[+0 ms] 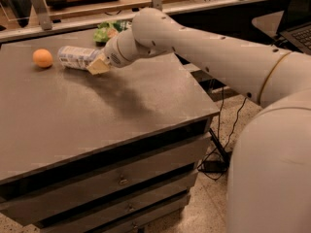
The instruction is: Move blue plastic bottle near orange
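Claw (98,65) seemingly touching lying blue plastic bottle (76,57); orange (43,58) just beyond.

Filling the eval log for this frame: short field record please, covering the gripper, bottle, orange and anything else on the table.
gripper: low over the table, at the bottle's right end
blue plastic bottle: lying on its side, between gripper and orange
orange: left of the bottle, close but not touching
green snack bag: back edge, partly hidden by the arm
table: dark top, drawers below

The counter (121,125) carries an orange (43,58) near its far left corner, the blue plastic bottle (77,57) lying beside it with the gripper (98,65) at it, and a green bag (108,32) at the far edge.
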`<state>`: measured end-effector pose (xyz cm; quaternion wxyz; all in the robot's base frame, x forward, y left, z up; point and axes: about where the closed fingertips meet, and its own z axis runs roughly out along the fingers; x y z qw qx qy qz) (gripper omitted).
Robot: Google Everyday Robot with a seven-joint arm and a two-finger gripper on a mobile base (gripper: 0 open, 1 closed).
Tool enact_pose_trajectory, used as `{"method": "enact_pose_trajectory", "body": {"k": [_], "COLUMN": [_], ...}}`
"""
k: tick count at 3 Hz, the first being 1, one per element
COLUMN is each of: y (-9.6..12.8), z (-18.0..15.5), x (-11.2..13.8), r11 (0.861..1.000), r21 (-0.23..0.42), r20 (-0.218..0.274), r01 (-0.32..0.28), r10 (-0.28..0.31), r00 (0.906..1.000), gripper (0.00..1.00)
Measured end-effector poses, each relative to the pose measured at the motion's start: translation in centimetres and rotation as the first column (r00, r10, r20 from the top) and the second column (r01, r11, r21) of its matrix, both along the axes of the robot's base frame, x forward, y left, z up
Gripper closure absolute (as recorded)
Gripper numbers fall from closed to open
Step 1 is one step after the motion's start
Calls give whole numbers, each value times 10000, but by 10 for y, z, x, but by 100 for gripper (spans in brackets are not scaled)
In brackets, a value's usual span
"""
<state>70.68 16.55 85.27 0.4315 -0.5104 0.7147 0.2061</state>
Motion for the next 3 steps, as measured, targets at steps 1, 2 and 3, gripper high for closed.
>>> {"method": "enact_pose_trajectory", "body": {"k": [1, 2, 3], "y": [4, 5, 12], "z": [-6, -11, -9], "x": [5, 7, 7], "r11": [9999, 9999, 9994], "r21": [-118, -103, 32], "r20": [-117, -262, -265], "r01": [-78, -82, -344], "r10": [77, 79, 345], "r00": [9999, 9996, 9991], "gripper": [100, 85, 62]}}
